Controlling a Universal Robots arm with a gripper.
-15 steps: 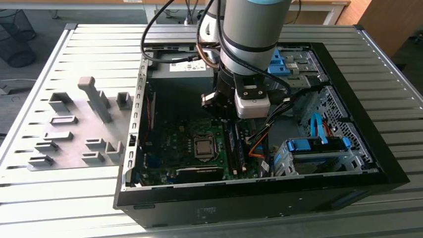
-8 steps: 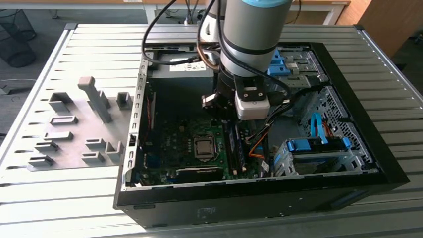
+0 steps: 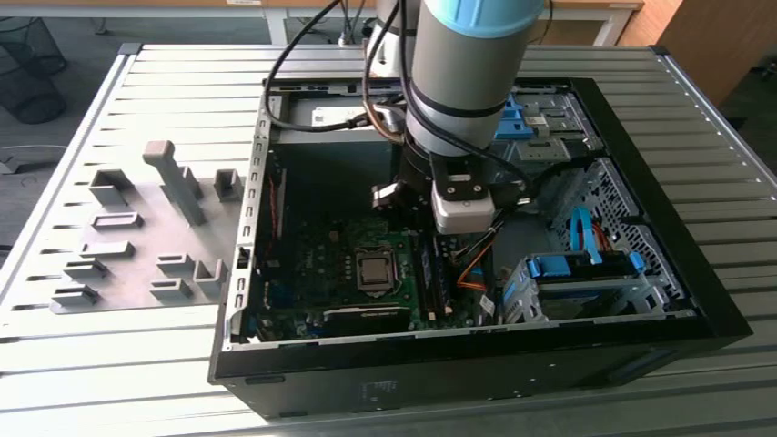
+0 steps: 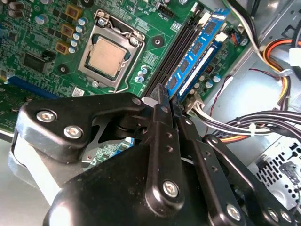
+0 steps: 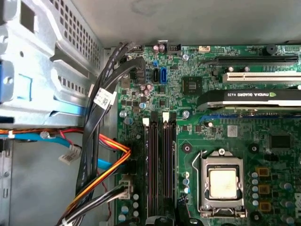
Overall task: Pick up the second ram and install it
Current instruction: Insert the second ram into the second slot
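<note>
We saw the black two-fingered claw (image 4: 168, 100) at the lower centre of the second wrist view, its fingers drawn almost together with only a slim gap left. The second ram was pinched in that gap. The fingertips sat at the near end of the second ram (image 4: 197, 49), a long, thin blue-faced circuit strip with small black chips. It stood on edge in the black memory slots, just beside another strip of the same kind, and ran toward the upper right of the frame.

To the left of the slots lay the square metal processor socket (image 4: 107, 57) on the green motherboard (image 4: 42, 33). In the first wrist view, a bundle of orange, red and black cables (image 5: 101, 176) crossed the lower left.

In the exterior view, the claw (image 3: 447, 241) reached down into the open black computer case (image 3: 486, 364), which rested on the slatted metal tabletop (image 3: 122, 364). Grey plastic holder blocks (image 3: 176, 182) stood at the left.
</note>
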